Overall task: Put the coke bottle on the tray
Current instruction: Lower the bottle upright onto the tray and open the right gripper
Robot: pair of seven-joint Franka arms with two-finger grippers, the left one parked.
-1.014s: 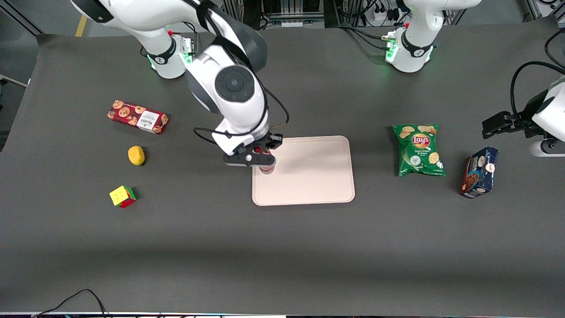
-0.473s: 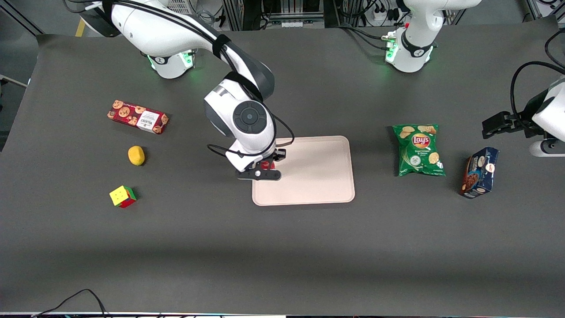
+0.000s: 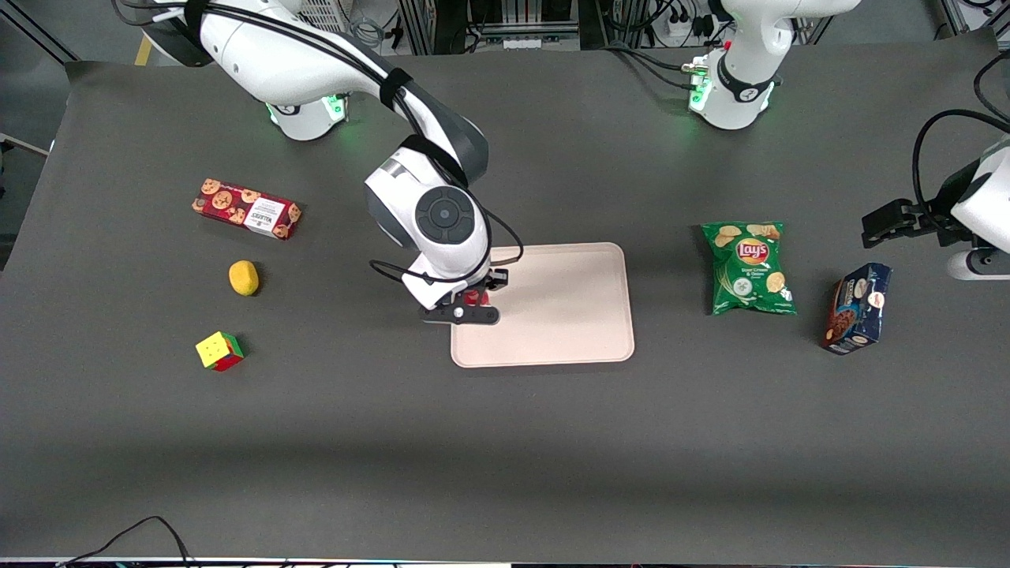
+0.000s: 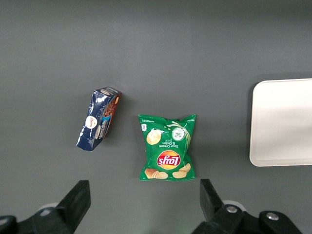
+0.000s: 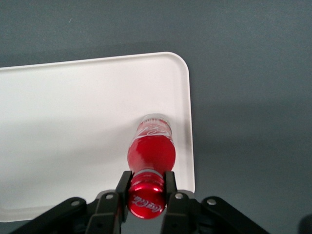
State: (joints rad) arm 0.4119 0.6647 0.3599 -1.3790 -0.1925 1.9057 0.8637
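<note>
bottle [image 5: 151,151]: 1 | tray [image 3: 568,315]: 1 | boxes [image 3: 246,208]: 2 | chip bag [image 3: 748,268]: 1 | lemon [image 3: 244,278]: 1 | cube [image 3: 219,351]: 1

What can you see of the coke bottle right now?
The coke bottle is slim, glossy red, with a red cap and white script logo on cap and body. It stands upright with its base on the tray, near the edge toward the working arm's end. The pincer is shut on its neck just below the cap.

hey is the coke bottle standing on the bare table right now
No, the coke bottle stands upright on the tray near its edge, with the gripper jaws at its neck.
</note>
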